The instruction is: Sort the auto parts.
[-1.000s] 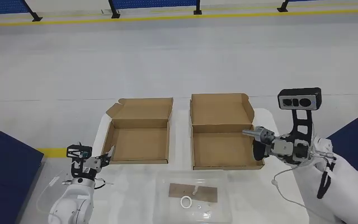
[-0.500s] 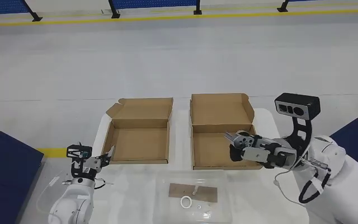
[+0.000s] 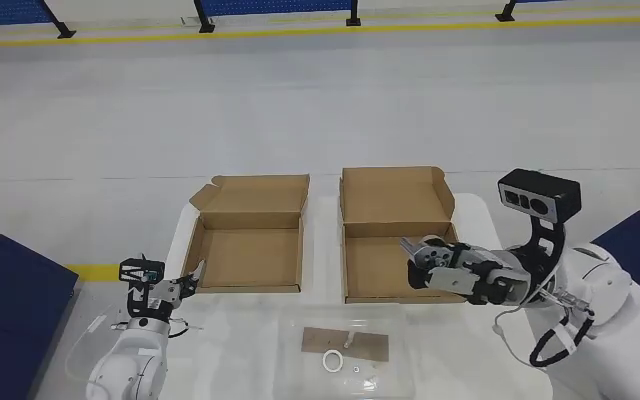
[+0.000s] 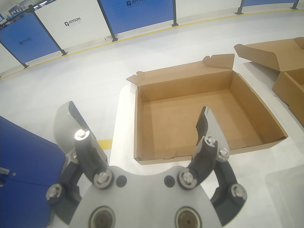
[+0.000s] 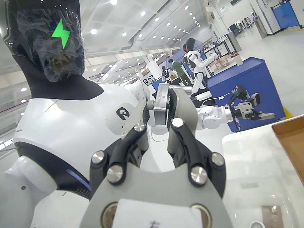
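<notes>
right claw (image 5: 163,106) clenched on metal part (image 5: 159,117) bearing printed code, left claw (image 4: 138,107) released

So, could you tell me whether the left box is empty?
Empty: the left box has its lid open and shows only its bare cardboard floor, with nothing inside.

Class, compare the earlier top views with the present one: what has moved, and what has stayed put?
The right hand, shut on a metal part, swung from the right box's outer edge toward the table's middle, to above the box's inside. The left hand, open, the left box, the right box and the white ring stayed put.
</notes>
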You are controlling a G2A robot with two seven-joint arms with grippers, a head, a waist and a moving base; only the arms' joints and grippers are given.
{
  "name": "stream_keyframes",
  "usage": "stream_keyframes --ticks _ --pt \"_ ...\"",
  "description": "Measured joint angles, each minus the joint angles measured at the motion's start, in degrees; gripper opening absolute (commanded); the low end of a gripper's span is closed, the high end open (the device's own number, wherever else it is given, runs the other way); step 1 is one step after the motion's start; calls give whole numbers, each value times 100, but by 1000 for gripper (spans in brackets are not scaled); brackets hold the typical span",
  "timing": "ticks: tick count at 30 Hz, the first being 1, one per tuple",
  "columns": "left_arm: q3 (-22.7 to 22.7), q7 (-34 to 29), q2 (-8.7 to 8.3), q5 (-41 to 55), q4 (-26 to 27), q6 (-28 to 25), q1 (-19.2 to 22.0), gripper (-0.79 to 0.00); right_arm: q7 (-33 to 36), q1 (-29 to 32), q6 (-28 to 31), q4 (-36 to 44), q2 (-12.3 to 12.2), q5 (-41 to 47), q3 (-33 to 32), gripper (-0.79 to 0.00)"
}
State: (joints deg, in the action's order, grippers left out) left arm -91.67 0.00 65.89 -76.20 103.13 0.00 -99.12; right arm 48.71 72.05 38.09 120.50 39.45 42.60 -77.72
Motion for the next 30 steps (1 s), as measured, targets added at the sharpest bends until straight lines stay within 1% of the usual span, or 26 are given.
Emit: stream_keyframes --ticks 3,5,8,13,18,21,24,30 --pt "0 0 0 0 0 0 0 0 -8 51 -14 27 25 -48 -40 -785" --pt "0 0 0 0 0 0 0 0 -13 90 3 31 46 94 -23 -785" --pt "0 0 0 0 0 0 0 0 93 128 59 -22 86 559 51 -785" --pt "0 0 0 0 0 0 0 0 462 103 11 -184 173 1658 250 -785" --pt "0 0 0 0 0 0 0 0 912 5 -263 -388 273 2752 395 -785" --pt "0 0 0 0 0 0 0 0 1121 -39 -438 -504 332 3195 438 -785" --pt "0 0 0 0 0 0 0 0 1287 -76 -595 -605 387 3430 456 -785" --pt "0 0 0 0 0 0 0 0 1335 -96 -626 -645 411 3434 445 -785"
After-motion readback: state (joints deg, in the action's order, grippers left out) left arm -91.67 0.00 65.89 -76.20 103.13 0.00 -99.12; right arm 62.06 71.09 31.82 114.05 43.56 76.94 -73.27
